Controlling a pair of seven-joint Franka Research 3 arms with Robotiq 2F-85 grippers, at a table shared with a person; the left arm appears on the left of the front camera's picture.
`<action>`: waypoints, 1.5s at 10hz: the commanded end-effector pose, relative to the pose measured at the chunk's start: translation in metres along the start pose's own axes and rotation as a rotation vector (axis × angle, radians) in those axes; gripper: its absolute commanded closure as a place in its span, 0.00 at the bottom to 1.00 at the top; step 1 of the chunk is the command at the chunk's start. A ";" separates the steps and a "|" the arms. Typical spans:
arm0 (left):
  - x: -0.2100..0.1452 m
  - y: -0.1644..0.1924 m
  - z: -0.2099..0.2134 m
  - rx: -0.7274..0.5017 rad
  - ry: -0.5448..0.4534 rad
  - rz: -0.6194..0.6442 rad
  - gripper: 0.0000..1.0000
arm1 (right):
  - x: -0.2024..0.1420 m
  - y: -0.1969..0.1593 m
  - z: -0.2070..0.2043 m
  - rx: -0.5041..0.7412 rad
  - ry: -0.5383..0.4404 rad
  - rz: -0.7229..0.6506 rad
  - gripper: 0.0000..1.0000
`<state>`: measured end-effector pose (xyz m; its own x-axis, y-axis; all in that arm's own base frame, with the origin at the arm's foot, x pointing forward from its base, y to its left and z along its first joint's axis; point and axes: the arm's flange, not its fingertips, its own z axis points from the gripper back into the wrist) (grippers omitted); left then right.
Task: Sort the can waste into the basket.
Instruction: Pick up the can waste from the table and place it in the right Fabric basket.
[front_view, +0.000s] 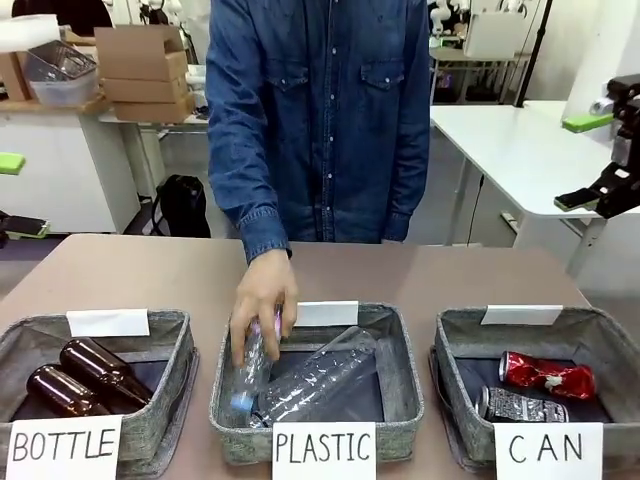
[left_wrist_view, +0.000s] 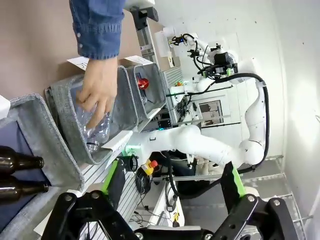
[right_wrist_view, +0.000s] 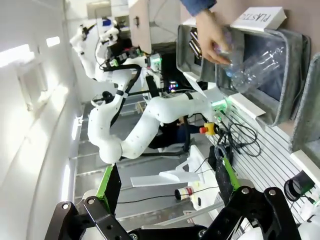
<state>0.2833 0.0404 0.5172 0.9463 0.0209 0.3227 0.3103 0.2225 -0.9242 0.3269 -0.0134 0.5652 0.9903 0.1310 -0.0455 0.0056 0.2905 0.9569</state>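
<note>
Front view: brown table (front_view: 150, 270) holds three baskets; both cans (front_view: 545, 376) lie in the CAN basket (front_view: 460, 350). White lab benches stand behind. Left gripper (left_wrist_view: 170, 187) and right gripper (right_wrist_view: 167, 192) both gape, released.

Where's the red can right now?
Front view: the red can lies inside the CAN basket at the table's right end, just behind the silver can.

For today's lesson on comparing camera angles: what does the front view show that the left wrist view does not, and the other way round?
Front alone: the silver can beside the red can in the basket signed CAN, and the readable signs. Left wrist alone: the right arm across the room. Both: the left gripper, jaws wide open and empty, the person's hand on a clear plastic bottle in the middle basket, the brown bottles, and the red can.
</note>
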 end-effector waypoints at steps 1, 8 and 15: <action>-0.001 0.000 0.003 0.000 0.009 -0.017 0.00 | 0.000 0.000 0.003 -0.016 0.009 0.021 0.00; -0.001 0.000 0.003 0.000 0.009 -0.017 0.00 | 0.000 0.000 0.003 -0.016 0.009 0.021 0.00; -0.001 0.000 0.003 0.000 0.009 -0.017 0.00 | 0.000 0.000 0.003 -0.016 0.009 0.021 0.00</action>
<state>0.2830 0.0419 0.5167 0.9461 0.0232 0.3230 0.3102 0.2211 -0.9246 0.3272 -0.0143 0.5661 0.9905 0.1300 -0.0441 0.0040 0.2934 0.9560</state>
